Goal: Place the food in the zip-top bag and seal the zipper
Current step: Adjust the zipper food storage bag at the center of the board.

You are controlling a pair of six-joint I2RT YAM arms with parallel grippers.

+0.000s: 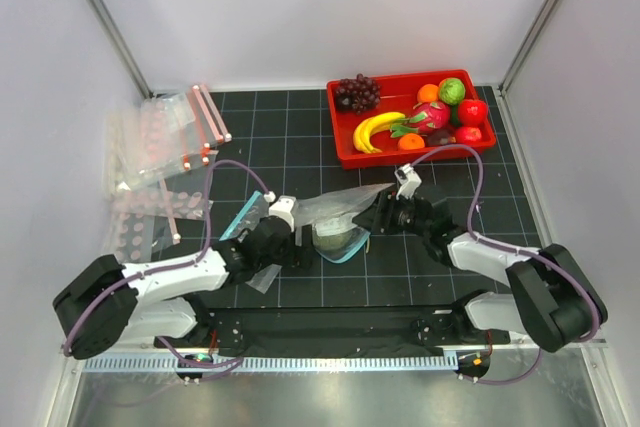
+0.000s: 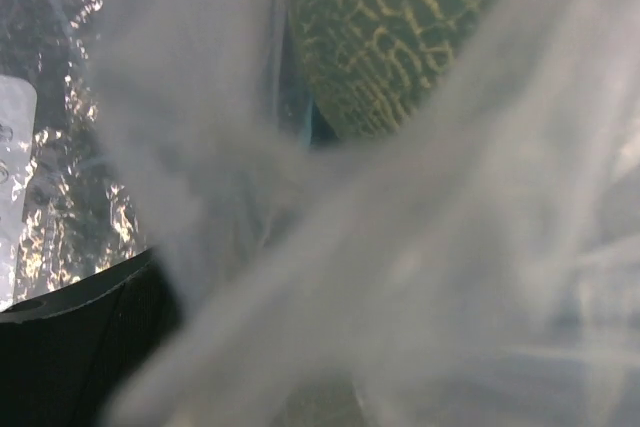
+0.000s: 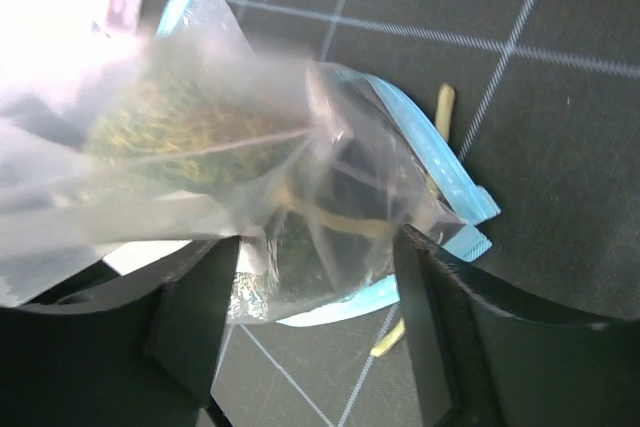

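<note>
The zip-top bag [image 1: 335, 209] lies crumpled at mid-table with the green melon [image 1: 336, 238] inside it. Its teal zipper [image 1: 350, 250] shows at the near edge. My left gripper [image 1: 293, 244] is pressed into the bag's left side. In the left wrist view blurred plastic [image 2: 400, 277] covers the jaws, with the melon [image 2: 400, 27] beyond. My right gripper [image 1: 378, 215] is at the bag's right side. In the right wrist view it [image 3: 315, 297] is open, with a bag corner and the zipper [image 3: 450, 182] between its fingers [image 3: 200, 317]. The banana [image 1: 374, 130] and red fruit [image 1: 472, 111] lie in the tray.
A red tray [image 1: 345, 152] at the back right also holds grapes [image 1: 357, 93], a dragon fruit [image 1: 428, 117] and other fruits. Clear bags with pink-red strips [image 1: 170, 147] lie at the back left. A thin yellow strip [image 3: 443, 107] lies on the mat under the bag.
</note>
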